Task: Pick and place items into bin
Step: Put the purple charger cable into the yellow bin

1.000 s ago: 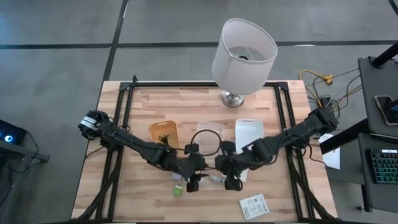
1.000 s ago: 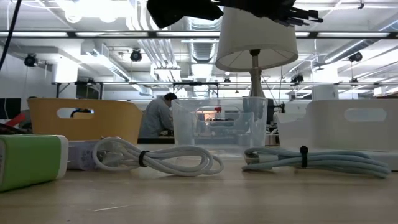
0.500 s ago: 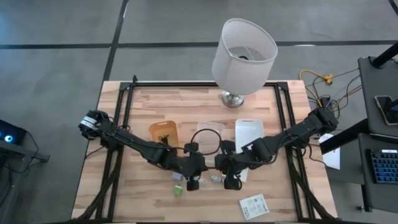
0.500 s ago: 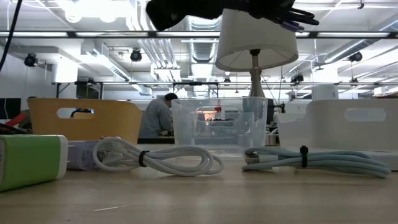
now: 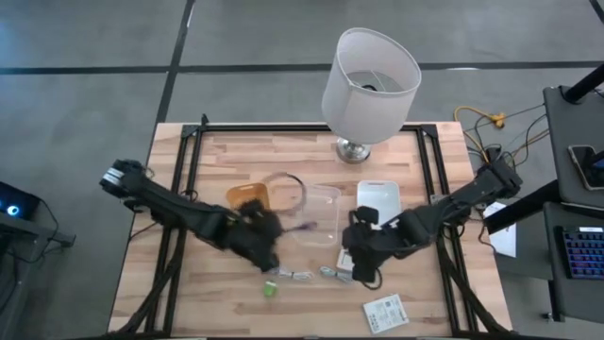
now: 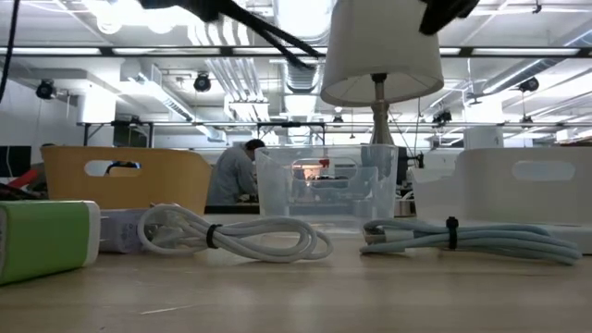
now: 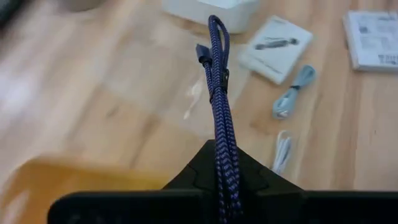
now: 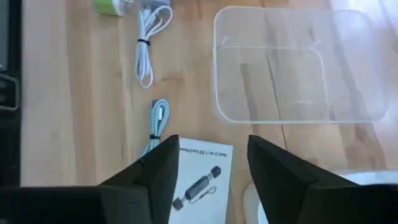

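My left gripper (image 5: 271,236) hangs above the table beside the orange bin (image 5: 243,198), shut on a purple braided cable (image 7: 217,93). The cable is bundled with a black tie. It juts out toward the clear bin (image 5: 321,215), and its end reaches over that bin's left side. My right gripper (image 8: 214,165) is open with nothing between its fingers, above a white printed packet (image 8: 199,180) near the white bin (image 5: 377,200). On the wood lie a white cable (image 5: 294,276), a pale-blue cable (image 5: 330,274), a green block (image 5: 270,291) and a white card (image 5: 385,312). My left gripper pinches the purple cable bundle between its two fingers at the bundle's near end (image 7: 225,177). The fingers slant down and lie along the cable. The bundle sticks out ahead of them, lifted clear of the table, with its tied part (image 7: 221,78) and plug (image 7: 202,53) in the air.
A large white lamp (image 5: 370,80) stands at the table's far edge behind the bins. Bare wood lies along the near left and far left of the table. Desks with cables stand off the right edge.
My left gripper has risen and drawn back toward the table's left and far side, turning as it went, carrying the purple cable with it. The cable's end now reaches over the clear bin's left side. My right gripper has pulled away toward the right edge without the cable.
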Controlling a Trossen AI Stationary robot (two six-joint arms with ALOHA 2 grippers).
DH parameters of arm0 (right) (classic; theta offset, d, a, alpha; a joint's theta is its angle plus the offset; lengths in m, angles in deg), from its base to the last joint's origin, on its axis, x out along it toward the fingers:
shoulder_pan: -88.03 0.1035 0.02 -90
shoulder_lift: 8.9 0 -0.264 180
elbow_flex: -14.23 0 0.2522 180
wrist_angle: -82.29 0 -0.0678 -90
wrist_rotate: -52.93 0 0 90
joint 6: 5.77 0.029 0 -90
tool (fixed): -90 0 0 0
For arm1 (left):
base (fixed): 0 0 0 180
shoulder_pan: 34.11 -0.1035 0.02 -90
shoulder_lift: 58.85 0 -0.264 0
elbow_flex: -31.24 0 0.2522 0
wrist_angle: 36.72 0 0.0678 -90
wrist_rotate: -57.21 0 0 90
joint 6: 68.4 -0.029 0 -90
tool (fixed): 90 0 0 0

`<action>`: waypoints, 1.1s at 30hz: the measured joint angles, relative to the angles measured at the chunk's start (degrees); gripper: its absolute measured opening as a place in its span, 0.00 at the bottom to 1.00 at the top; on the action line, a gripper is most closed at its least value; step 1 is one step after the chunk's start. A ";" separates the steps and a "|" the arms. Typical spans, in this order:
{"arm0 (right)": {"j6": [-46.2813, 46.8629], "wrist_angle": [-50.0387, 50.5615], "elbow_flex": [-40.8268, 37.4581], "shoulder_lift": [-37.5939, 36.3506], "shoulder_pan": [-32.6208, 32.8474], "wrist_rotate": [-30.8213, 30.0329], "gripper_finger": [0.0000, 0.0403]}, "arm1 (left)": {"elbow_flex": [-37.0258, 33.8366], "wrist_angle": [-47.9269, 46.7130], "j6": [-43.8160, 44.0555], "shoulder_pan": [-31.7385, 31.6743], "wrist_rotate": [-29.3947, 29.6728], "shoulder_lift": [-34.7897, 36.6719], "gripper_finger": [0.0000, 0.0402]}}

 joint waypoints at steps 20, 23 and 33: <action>8.56 -0.48 -5.50 -2.33 2.26 -6.60 0.49 | -4.01 -35.24 20.81 -6.51 -1.77 -8.76 0.00; 10.18 -0.24 -5.63 -1.94 2.68 -6.05 0.49 | -3.57 -34.93 21.11 -7.36 -2.69 -13.56 0.05; 12.54 -0.07 -5.63 -2.31 5.37 -5.67 0.49 | 2.40 -27.81 19.66 -3.71 -4.30 -12.47 0.42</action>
